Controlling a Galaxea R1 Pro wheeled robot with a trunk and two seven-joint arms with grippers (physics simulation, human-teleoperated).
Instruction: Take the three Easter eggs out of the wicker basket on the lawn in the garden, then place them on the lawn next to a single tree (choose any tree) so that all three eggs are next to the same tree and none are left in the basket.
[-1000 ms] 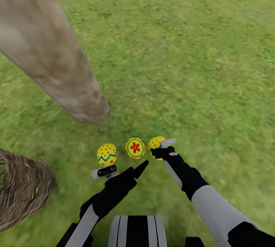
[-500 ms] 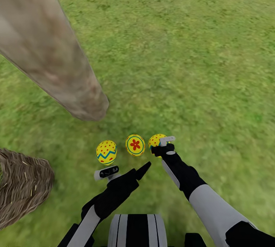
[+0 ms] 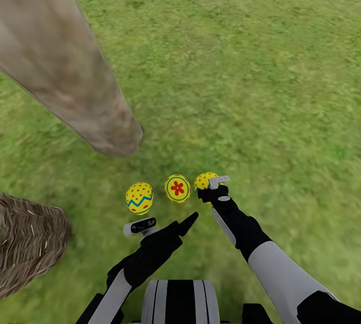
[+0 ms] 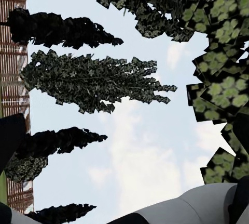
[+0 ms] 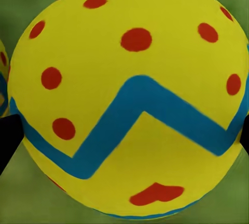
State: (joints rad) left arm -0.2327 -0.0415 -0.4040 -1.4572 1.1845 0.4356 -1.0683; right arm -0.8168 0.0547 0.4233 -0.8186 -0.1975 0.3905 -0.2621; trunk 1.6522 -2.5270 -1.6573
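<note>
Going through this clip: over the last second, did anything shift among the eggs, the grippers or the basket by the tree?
Little changed. The head view tilted down slightly, so the fence edge left the picture. The right gripper is still at the right-hand egg; whether it grips is unclear. The left gripper stays behind the left egg, jaws apart. The middle egg, wicker basket and tree kept their places.

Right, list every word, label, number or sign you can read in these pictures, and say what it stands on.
None: no legible text.
The three Easter eggs carry only painted red dots, a red flower and blue zigzag bands.
The tree, wicker basket, lawn and both arms bear no lettering.
</note>
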